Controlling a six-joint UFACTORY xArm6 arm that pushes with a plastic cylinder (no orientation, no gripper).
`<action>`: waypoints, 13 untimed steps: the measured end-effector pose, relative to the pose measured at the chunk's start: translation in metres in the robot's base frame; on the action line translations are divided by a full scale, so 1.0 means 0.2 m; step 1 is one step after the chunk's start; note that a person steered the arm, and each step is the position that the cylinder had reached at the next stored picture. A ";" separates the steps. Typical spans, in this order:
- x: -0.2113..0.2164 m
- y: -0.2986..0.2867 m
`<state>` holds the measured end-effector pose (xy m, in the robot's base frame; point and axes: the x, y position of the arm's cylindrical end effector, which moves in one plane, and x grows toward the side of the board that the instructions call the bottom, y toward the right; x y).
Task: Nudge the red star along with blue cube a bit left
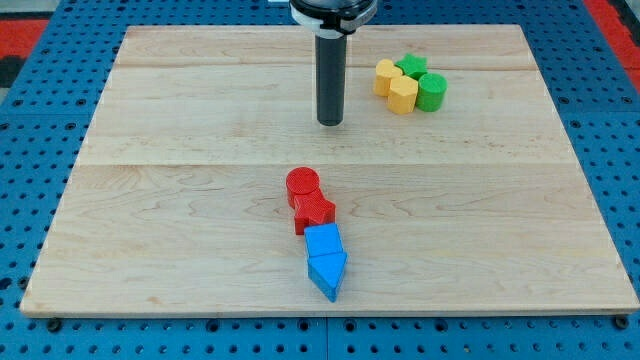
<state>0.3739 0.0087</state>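
The red star (314, 213) lies just below the board's middle. The blue cube (323, 241) touches it on its lower right side. A red cylinder (302, 185) touches the star from above. A second blue block, pointed in shape (328, 274), sits against the cube's bottom side. The four form a chain running down toward the view's bottom. My tip (330, 122) stands well above the chain, toward the view's top and slightly right of the star, touching no block.
A cluster sits at the view's top right: two yellow blocks (387, 76) (403, 95), a green star-like block (410, 67) and a green cylinder (432, 91). The wooden board (150, 200) rests on a blue pegboard surface.
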 end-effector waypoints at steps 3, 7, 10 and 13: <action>0.00 0.00; 0.16 -0.05; 0.84 0.25; 0.78 0.10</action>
<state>0.5301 0.0279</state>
